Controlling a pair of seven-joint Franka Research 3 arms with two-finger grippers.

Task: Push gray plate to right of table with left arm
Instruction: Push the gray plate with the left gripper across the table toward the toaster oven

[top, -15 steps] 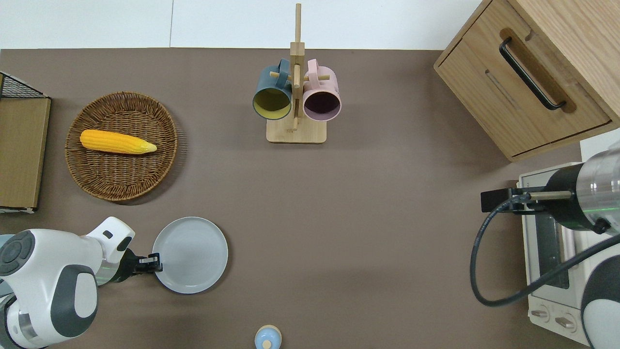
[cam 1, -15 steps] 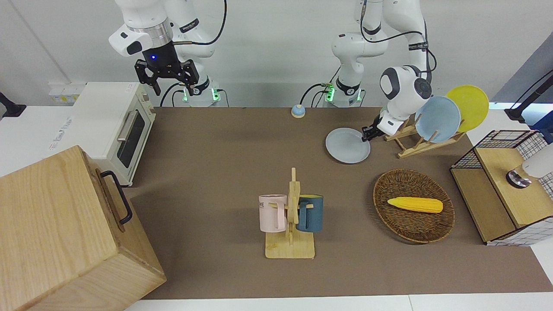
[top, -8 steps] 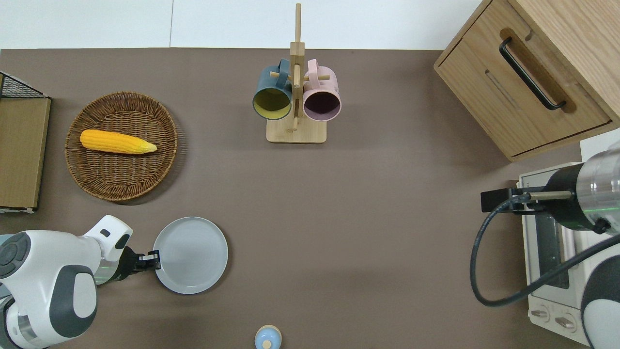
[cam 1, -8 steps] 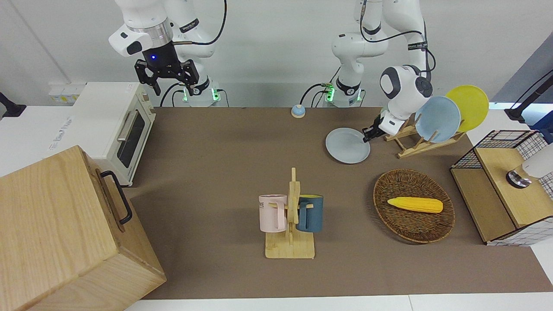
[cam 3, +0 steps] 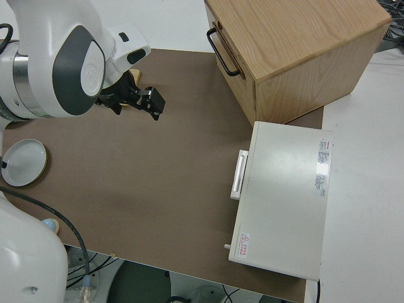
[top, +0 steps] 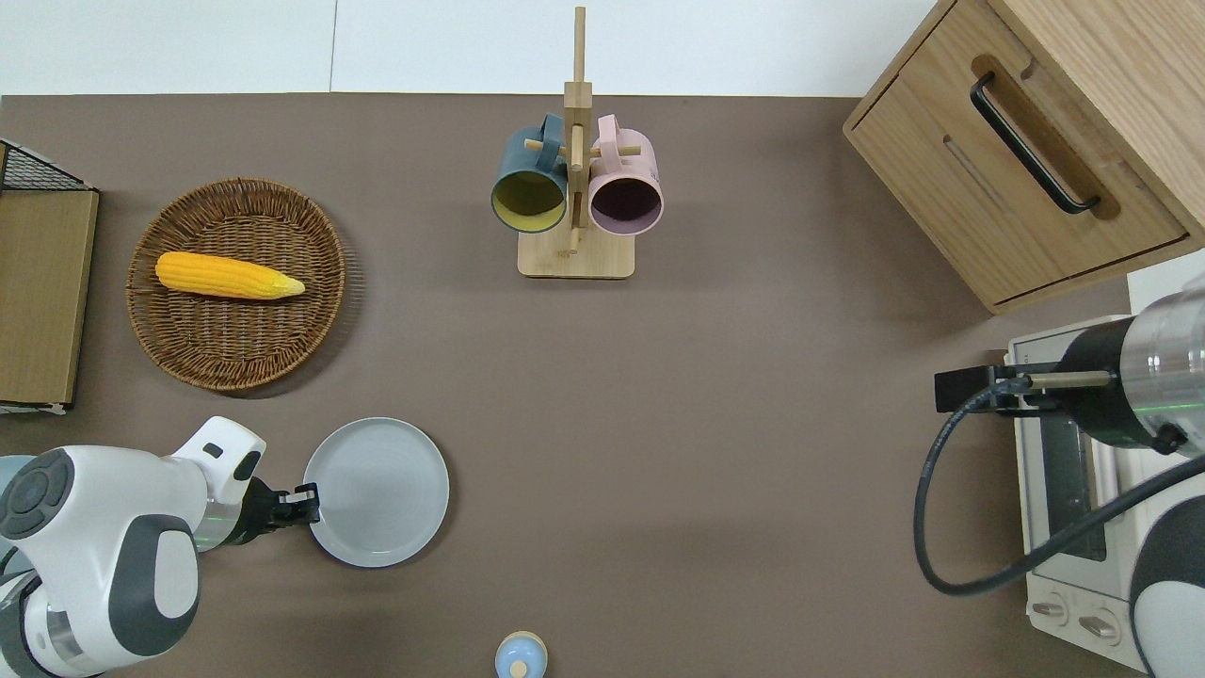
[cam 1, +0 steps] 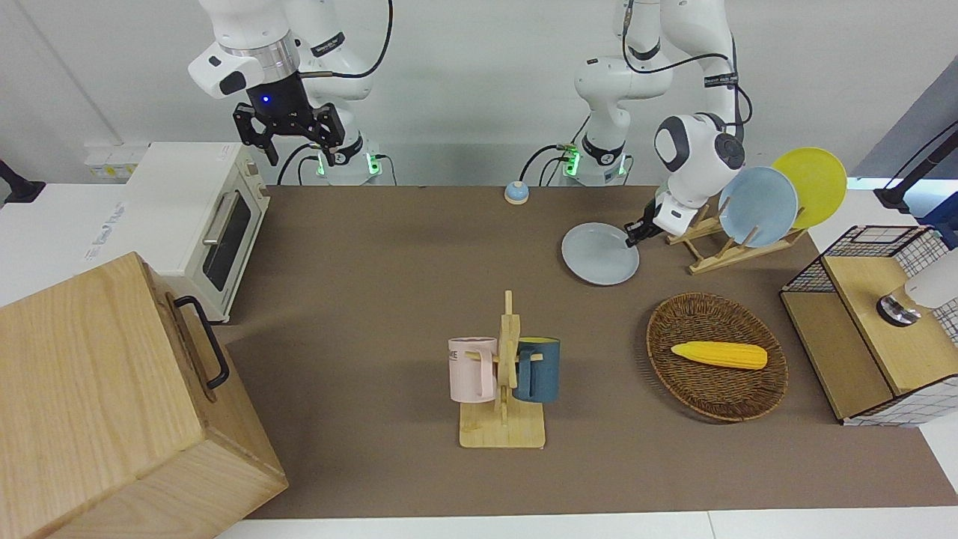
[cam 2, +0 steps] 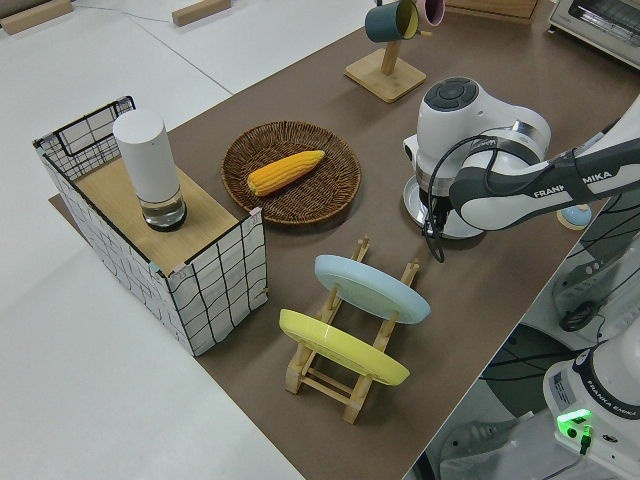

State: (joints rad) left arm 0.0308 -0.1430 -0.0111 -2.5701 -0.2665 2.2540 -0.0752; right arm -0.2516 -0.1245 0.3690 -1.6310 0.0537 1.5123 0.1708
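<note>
The gray plate point(cam 1: 600, 254) lies flat on the brown table point(cam 1: 389, 284), near the robots and toward the left arm's end; it also shows in the overhead view point(top: 377, 492) and the right side view point(cam 3: 24, 162). My left gripper point(cam 1: 629, 237) is low at the table, its shut fingertips point(top: 306, 497) touching the plate's rim on the edge toward the left arm's end. In the left side view the arm point(cam 2: 470, 150) hides most of the plate. My right gripper point(cam 1: 288, 142) is open, empty and parked.
A rack with a sky-blue plate point(cam 1: 757, 206) and a yellow plate point(cam 1: 812, 186) stands beside the left gripper. A wicker basket with corn point(cam 1: 717, 355), a mug rack point(cam 1: 503, 389), a small blue bell point(cam 1: 516, 193), a toaster oven point(cam 1: 202, 217) and a wooden cabinet point(cam 1: 112, 404) are around.
The left gripper has pushed the gray plate a short way toward the right arm's end of the table. The right arm has not moved.
</note>
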